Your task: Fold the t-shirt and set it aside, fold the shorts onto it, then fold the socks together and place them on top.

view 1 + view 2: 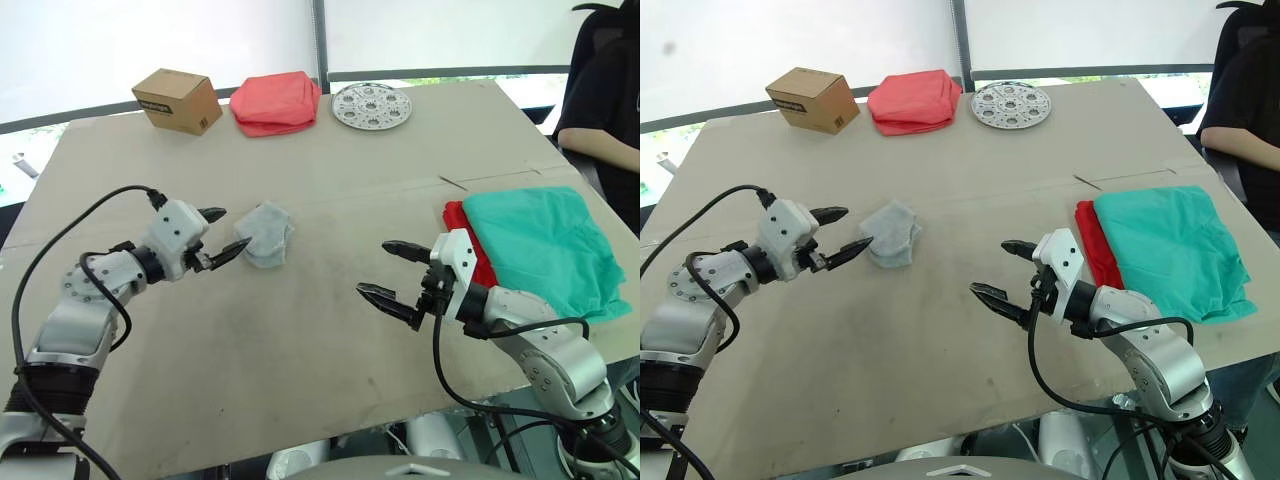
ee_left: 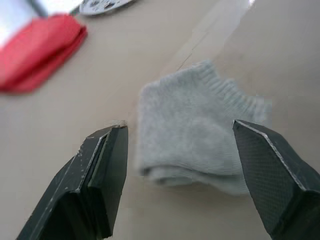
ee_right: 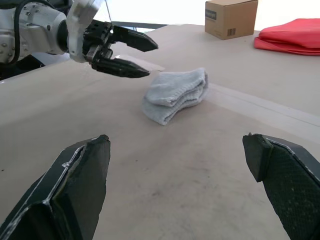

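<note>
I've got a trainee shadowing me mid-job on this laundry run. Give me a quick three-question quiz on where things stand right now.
1. True or false: the shorts lie on top of the t-shirt.
2. Which gripper is nearer the socks? A) left gripper B) right gripper
3. Fill in: the cardboard box stands at the far edge of the table, beside a folded ____ cloth and a round metal plate.

Key:
1. True; a strip of red shows along the teal pile's edge.
2. A; its open fingers sit right at the folded socks.
3. Salmon-pink.
</note>
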Tool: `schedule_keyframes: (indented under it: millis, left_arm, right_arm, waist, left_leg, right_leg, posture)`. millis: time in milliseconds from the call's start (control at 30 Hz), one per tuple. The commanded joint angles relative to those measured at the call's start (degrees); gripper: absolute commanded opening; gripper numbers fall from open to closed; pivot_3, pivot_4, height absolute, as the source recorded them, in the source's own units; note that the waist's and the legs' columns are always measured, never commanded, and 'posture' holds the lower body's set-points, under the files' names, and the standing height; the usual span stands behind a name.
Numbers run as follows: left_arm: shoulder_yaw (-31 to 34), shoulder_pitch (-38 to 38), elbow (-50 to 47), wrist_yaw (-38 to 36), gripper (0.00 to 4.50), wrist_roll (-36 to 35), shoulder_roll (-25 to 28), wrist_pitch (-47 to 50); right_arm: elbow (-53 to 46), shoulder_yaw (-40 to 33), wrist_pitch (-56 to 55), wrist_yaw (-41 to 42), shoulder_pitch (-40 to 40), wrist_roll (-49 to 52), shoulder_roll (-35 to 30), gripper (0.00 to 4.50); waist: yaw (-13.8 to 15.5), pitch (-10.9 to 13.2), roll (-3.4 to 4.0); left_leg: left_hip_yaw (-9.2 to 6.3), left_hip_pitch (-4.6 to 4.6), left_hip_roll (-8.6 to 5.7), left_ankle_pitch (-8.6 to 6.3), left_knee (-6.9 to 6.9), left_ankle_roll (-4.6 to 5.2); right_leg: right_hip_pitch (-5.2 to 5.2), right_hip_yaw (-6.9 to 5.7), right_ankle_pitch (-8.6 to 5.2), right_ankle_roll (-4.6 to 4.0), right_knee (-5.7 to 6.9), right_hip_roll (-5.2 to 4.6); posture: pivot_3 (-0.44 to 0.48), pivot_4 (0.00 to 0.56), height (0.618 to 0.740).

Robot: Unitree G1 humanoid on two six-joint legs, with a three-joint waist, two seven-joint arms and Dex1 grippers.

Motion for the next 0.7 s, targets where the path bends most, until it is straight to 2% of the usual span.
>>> schedule_keyframes:
  millis: [33, 167, 300, 600, 700]
  left_arm:
    - [0.55, -3.21, 12.23, -4.26, 4.46, 7.01, 1.96, -18.0]
    - [-1.58, -8.3, 22.22, 2.7, 4.46, 18.97, 0.81, -35.09]
    - [-3.42, -12.59, 28.63, 12.24, 4.46, 29.08, -0.88, -42.53]
    - [-7.35, -17.66, 33.87, 21.76, 4.46, 36.6, -5.42, -42.75]
    - [-9.35, -19.19, 34.48, 25.98, 3.73, 41.61, -6.18, -39.11]
  right_arm:
    - [-1.56, -0.94, -1.32, 0.23, -0.26, -0.23, -0.38, 4.5]
    - [-1.64, -0.96, -1.51, 0.08, -0.01, -0.53, -0.39, 4.5]
    - [-1.77, -0.79, -1.48, -0.41, -0.08, -0.82, -0.06, 4.5]
    - [-2.2, -0.77, -1.35, -0.95, -0.05, -1.45, -0.27, 4.5]
    - [-2.18, -0.6, -1.36, -1.19, -0.22, -1.63, -0.15, 4.5]
  waist:
    - [-0.01, 0.0, -0.01]
    - [0.17, -0.03, -0.05]
    - [0.56, -0.04, -0.08]
    - [0.46, -0.07, -0.12]
    - [0.32, -0.08, -0.13]
  left_leg:
    - [-0.01, -0.02, 0.0, 0.0, -0.02, 0.0]
    - [-0.11, -0.22, -0.07, 0.0, 0.03, 0.03]
    - [-0.16, -0.32, -0.14, 0.0, 0.22, 0.04]
    - [-0.24, -0.37, -0.2, 0.0, 0.4, 0.05]
    - [-0.27, -0.37, -0.23, 0.01, 0.44, 0.06]
  right_leg:
    - [-0.02, -0.03, 0.01, 0.01, 0.0, 0.0]
    - [-0.2, -0.18, 0.14, 0.25, 0.02, 0.07]
    - [-0.19, -0.23, 0.17, 0.29, 0.07, 0.09]
    - [-0.19, -0.33, 0.2, 0.35, 0.21, 0.18]
    - [-0.18, -0.36, 0.2, 0.35, 0.23, 0.2]
  posture:
    - [0.0, 0.15, 0.74]
    - [0.0, 0.15, 0.74]
    - [0.0, 0.15, 0.74]
    - [0.0, 0.15, 0.74]
    - [0.0, 0.15, 0.74]
